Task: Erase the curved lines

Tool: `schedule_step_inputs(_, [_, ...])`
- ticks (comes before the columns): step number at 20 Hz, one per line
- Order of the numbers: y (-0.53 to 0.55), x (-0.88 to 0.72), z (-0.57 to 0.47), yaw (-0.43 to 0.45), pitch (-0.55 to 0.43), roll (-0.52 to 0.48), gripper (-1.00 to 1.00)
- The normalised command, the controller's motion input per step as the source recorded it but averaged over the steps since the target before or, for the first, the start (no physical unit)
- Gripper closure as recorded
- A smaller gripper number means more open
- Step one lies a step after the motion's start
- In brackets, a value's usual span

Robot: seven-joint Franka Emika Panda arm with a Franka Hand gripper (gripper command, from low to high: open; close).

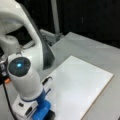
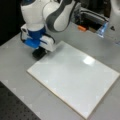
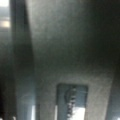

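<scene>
my tool point(image 2: 40, 53) sits low at the middle of one edge of the white board point(image 2: 75, 77), toward a front view's left, with a dark block under its blue and white housing touching the board edge; whether the fingers grip that block, i cannot tell. in a front view the tool point(image 1: 46, 113) lies at the bottom. no curve lines show on the visible board surface. the board rests on the grey table point(image 2: 15, 72). the wrist view shows only dark blurred surfaces.
</scene>
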Motion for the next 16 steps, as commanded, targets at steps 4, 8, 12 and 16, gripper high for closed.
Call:
schedule_step_inputs(4, [-0.13, 0.05, -0.07, -0.032, -0.095, 0.175, 1.00])
schedule_step_inputs(8, [-0.10, 0.01, -0.10, -0.028, -0.088, 0.140, -1.00])
schedule_step_inputs(12, [-0.08, 0.00, -0.08, -0.004, -0.094, 0.113, -1.00])
schedule_step_inputs(16, [-0.10, 0.00, -0.03, 0.002, -0.093, 0.101, -1.00])
